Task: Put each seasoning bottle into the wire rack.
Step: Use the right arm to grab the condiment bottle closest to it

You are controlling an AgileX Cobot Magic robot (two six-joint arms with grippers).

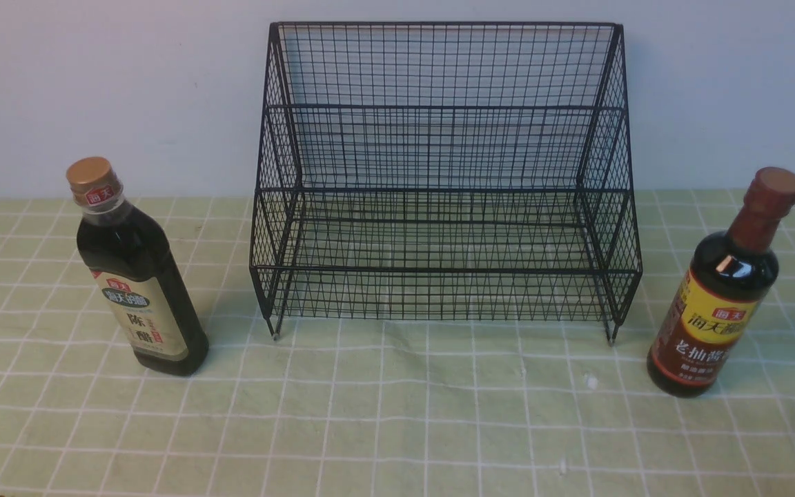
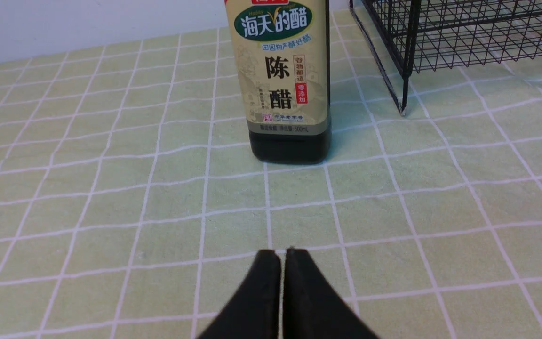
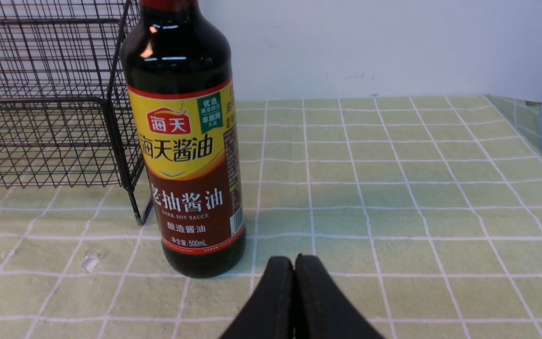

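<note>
Left bottle [image 1: 139, 276], wire rack [image 1: 442, 190] between, right bottle [image 1: 715, 304]

Plain pale wall [image 1: 94, 83] behind; green white-checked tablecloth [image 1: 397, 428] over table.

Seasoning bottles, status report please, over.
Left gripper shut, empty; right gripper shut, empty. Gold-cap bottle upright left of wire rack, reddish-cap bottle upright right of it, neither inside. Nothing between bottles and rack.

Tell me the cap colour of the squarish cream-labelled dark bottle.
The cap is gold; the front view shows it best.
</note>
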